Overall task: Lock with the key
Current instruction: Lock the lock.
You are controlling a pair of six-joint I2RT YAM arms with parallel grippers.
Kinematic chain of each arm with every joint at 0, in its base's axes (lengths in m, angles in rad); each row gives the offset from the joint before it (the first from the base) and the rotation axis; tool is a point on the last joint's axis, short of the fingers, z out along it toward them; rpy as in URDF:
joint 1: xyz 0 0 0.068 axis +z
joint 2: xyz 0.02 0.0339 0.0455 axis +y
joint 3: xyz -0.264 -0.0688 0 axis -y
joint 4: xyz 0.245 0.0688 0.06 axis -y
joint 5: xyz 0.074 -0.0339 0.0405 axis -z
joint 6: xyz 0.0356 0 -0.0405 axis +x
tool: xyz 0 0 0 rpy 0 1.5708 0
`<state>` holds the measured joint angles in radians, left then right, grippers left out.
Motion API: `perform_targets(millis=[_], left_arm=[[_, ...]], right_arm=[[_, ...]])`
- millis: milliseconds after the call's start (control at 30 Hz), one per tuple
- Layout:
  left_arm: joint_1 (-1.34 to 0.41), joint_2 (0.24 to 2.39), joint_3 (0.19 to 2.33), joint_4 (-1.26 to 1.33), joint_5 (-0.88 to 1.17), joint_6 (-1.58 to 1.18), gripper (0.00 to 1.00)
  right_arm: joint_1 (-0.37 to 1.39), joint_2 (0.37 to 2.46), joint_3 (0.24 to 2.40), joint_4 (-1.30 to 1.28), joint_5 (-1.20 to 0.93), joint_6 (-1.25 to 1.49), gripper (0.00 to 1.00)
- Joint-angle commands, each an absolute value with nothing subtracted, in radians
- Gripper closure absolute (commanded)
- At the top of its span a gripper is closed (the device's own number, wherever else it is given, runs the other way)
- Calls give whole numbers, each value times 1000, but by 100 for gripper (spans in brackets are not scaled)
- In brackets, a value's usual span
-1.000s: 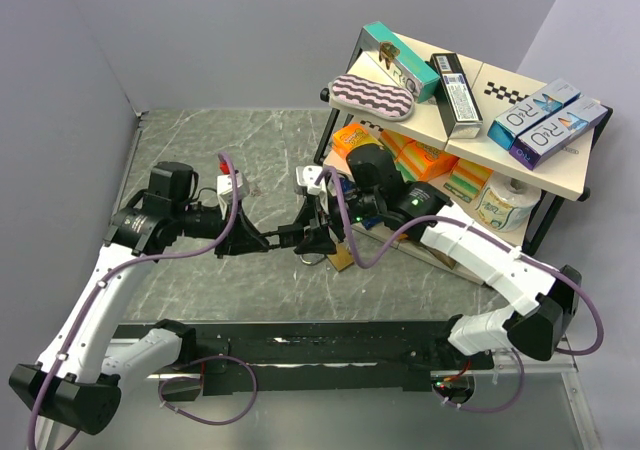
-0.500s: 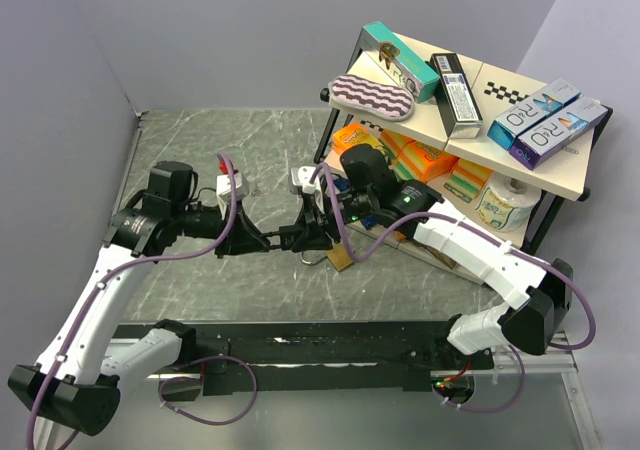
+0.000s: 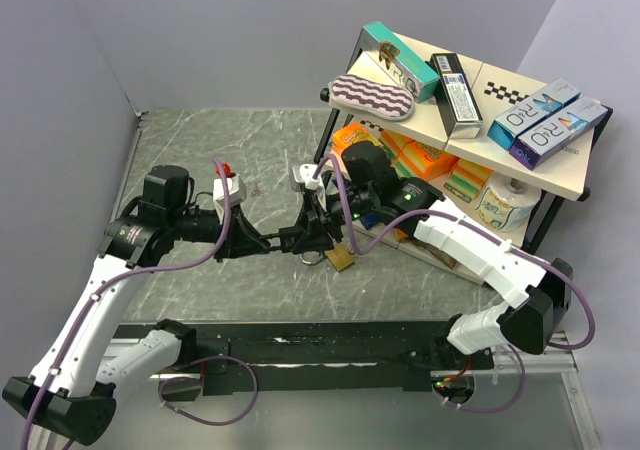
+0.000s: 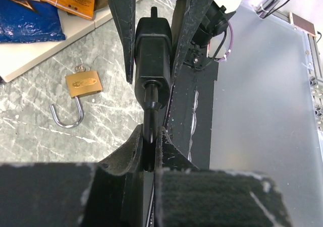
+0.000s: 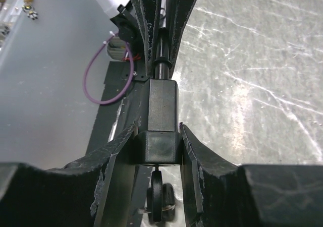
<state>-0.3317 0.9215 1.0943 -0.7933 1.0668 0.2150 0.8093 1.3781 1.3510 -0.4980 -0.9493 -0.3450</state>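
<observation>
Between left end effector [image 4: 149, 136], clamped on its thin black rod [image 4: 150, 113], and right end effector [image 5: 159, 136], grip unclear, the black rectangular block [image 5: 162, 106] could be wrenched loose by uneven squeezing.

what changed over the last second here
The right hand slid a little leftward and closed in on the black head of the key. The left hand kept pinching the key's thin end, though its arm shifted slightly. The open padlock stayed on the table beside them.
</observation>
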Motion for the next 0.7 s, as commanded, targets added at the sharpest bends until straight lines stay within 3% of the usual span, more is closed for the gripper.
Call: perform_targets(millis=[0,533,567,600,667], left_arm=[[-357,910,1091,-552,1063,163,99],[-454,936,1002,-350,1057,-49,99],[-453,936,1003,-353,1063,-49,99],[-453,931,1003,-354,1068,-49,99],[-449,917,1008,-374,1063,-31,99]], right_arm=[[831,1402,1417,-483,-1091,-302,100],[868,1414,1431,-451,-1028,-316,100],[862,1413,1431,-454,-1032,-313,93],[853,1408,1428,-454,-1038,-299,63],[812,1394,1395,-434,-1058,-270,41]])
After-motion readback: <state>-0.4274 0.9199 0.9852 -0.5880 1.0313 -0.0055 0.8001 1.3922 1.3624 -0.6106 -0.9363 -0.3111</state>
